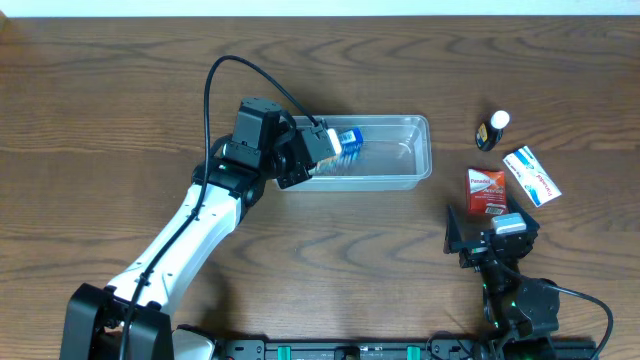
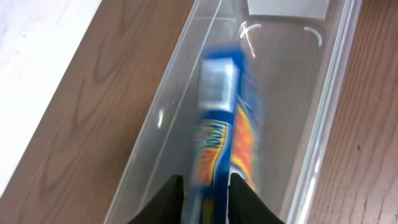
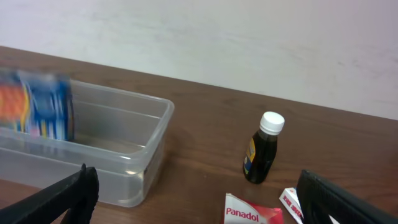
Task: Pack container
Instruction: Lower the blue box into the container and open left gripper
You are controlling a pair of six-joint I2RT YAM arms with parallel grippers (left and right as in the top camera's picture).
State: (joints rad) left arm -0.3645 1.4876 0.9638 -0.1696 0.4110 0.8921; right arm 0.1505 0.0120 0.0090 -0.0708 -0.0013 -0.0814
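The clear plastic container (image 1: 405, 150) lies at the table's middle. My left gripper (image 1: 322, 142) is over its left end, shut on a blue and orange packet (image 1: 347, 140). In the left wrist view the packet (image 2: 221, 118) stands on edge between my fingers (image 2: 208, 199), inside the container (image 2: 323, 124). My right gripper (image 1: 487, 235) is open and empty near the front right. In the right wrist view its fingers (image 3: 199, 205) frame a red Panadol box (image 3: 252, 214), and the container (image 3: 140, 155) with the packet (image 3: 40, 106) is at the left.
A red Panadol box (image 1: 487, 190), a white and blue box (image 1: 531, 174) and a small dark bottle with a white cap (image 1: 493, 130) lie right of the container. The bottle (image 3: 264, 149) stands upright in the right wrist view.
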